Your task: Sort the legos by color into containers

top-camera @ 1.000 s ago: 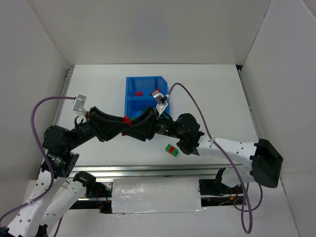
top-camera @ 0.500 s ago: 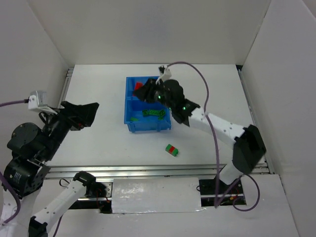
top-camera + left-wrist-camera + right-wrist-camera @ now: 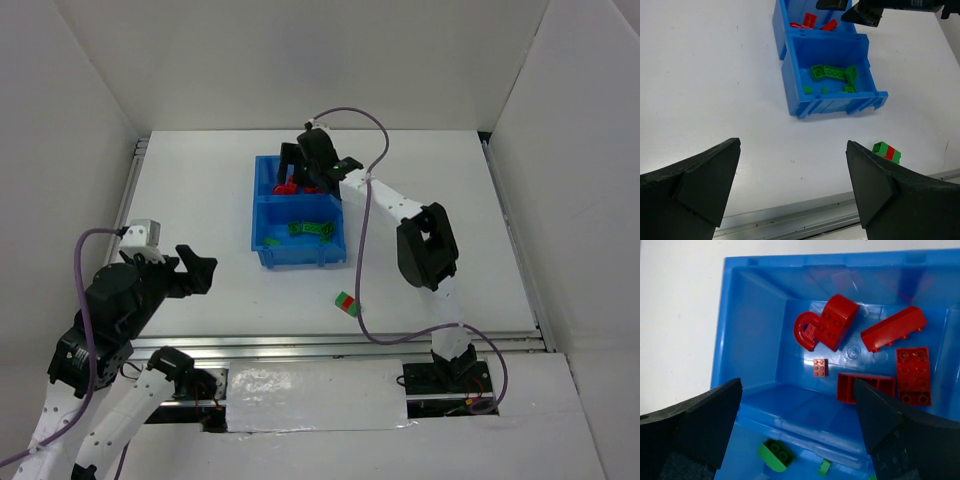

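The blue bin (image 3: 262,228) stands mid-table, split by a middle wall (image 3: 805,417) into two containers. The far one holds several red legos (image 3: 840,322), the near one several green legos (image 3: 832,73). A stuck red-green pair (image 3: 347,303) lies on the table in front of the bin, also in the left wrist view (image 3: 886,152). My right gripper (image 3: 797,385) hovers open over the far container (image 3: 297,172), nothing between its fingers. My left gripper (image 3: 792,145) is open and empty, high at the near left (image 3: 203,272), well away from the bin.
White walls close in the table on the left, back and right. A metal rail (image 3: 805,217) runs along the near edge, under my left gripper. The right arm's elbow (image 3: 428,245) hangs above the table to the right of the bin.
My left arm has pulled back from the bin to the near left, its gripper now open. My right gripper carried a red brick over the far container and has opened.
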